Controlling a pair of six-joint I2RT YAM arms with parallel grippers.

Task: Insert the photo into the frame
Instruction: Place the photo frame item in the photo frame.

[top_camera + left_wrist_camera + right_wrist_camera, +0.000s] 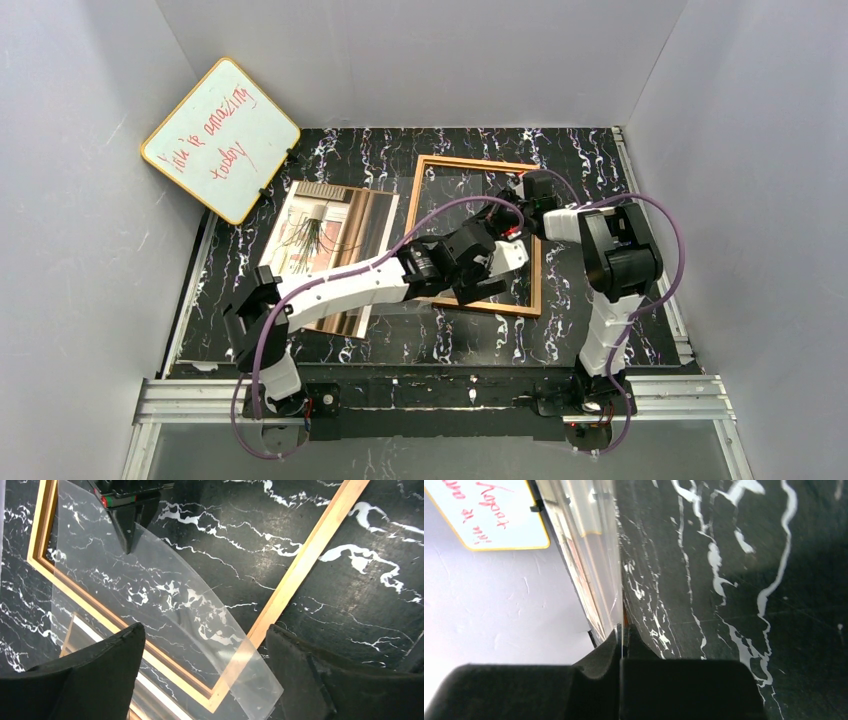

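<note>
The frame (470,160) is an orange-brown wooden rim lying flat on the black marble table; its rim also shows in the left wrist view (305,555). My right gripper (515,195) is shut on one edge of the clear pane (165,595) and holds it tilted up over the frame; its fingers (622,635) pinch the pane edge. My left gripper (205,650) is open and empty, hovering over the frame's near corner and the pane's lower corner; it also shows in the top view (492,278). The photo (315,230) lies flat to the left of the frame.
A yellow-edged whiteboard (222,140) with red writing leans on the back left wall; it also shows in the right wrist view (489,515). Grey walls enclose the table on three sides. My left arm stretches across the photo's near end.
</note>
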